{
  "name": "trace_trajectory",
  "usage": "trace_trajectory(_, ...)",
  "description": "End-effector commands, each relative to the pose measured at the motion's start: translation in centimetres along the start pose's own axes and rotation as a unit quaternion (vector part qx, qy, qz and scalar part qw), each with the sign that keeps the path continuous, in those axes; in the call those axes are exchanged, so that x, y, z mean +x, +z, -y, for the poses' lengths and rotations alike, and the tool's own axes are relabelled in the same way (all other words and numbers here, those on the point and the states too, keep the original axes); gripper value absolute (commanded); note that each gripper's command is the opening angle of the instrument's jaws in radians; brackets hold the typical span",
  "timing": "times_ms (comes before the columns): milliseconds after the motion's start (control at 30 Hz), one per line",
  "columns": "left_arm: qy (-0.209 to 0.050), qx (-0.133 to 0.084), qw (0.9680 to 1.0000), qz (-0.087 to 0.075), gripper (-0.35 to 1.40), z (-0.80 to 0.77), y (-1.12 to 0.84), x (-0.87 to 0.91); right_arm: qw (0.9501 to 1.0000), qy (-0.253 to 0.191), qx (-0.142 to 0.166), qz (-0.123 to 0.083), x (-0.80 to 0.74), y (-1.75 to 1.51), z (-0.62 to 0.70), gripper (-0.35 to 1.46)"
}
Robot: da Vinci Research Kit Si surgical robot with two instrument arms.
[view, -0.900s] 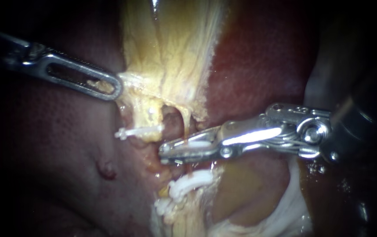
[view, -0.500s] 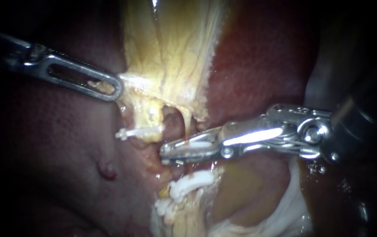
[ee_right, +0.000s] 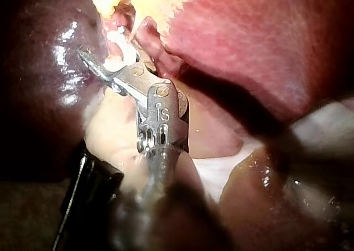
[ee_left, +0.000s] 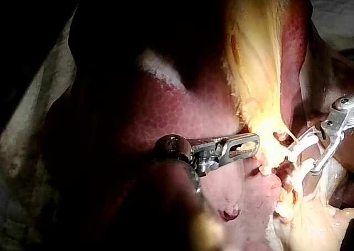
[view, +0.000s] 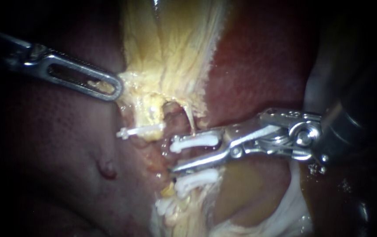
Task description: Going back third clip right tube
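White clip point(view: 195, 141), newest on the right tube point(view: 190, 120): being shown closed across the tube, lying between the jaws of the right instrument point(view: 175, 156), close along the upper jaw and apart from the lower one.

Right instrument: jaws being held wide, with a clear gap and nothing being gripped.

Second white clip point(view: 196, 179): being shown just below the lower jaw, on the same strand. More white material is lying beneath it, too unclear to be counted.

Thin white clip point(view: 140, 131): sitting on the neighbouring strand, its right end close to the tip of the right instrument's upper jaw.

Left instrument point(view: 114, 89): jaws being kept closed on the edge of the yellow tissue point(view: 171, 52), which is being held taut against the liver point(view: 263, 66).

Progress, as judged: the clip is being taken as placed, so the clipping part is being counted as done. The withdrawal is being counted as outstanding, since the open jaws are bracketing the clip and are not yet clear of the tube.
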Motion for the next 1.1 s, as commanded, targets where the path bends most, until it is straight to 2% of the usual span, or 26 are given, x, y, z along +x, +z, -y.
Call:
trace_trajectory(33,0.0,0.0,1.0,0.0,-0.35,0.0,0.0,0.0,0.9999,-0.013,-0.007,-0.002,-0.02,0.0,-0.03,0.49)
trace_trajectory(200,0.001,-0.001,1.0,0.0,-0.35,0.0,0.01,0.02,0.9974,-0.058,-0.041,-0.007,-0.11,-0.05,-0.12,0.5)
trace_trajectory(367,0.001,-0.001,1.0,0.0,-0.35,-0.01,0.01,0.02,0.9947,-0.092,-0.046,-0.006,-0.12,-0.13,-0.09,0.5)
trace_trajectory(633,0.001,0.0,1.0,0.0,-0.35,-0.01,0.0,0.02,0.982,-0.183,-0.046,0.001,-0.22,-0.57,0.04,0.5)
trace_trajectory(833,0.001,0.0,1.0,0.0,-0.35,-0.02,0.0,0.03,0.9762,-0.21,-0.054,0.002,-0.22,-0.96,0.13,0.5)
trace_trajectory(1100,0.002,-0.001,1.0,0.0,-0.35,-0.04,0.04,0.04,0.9738,-0.22,-0.056,0.002,-0.13,-1.26,0.2,0.5)
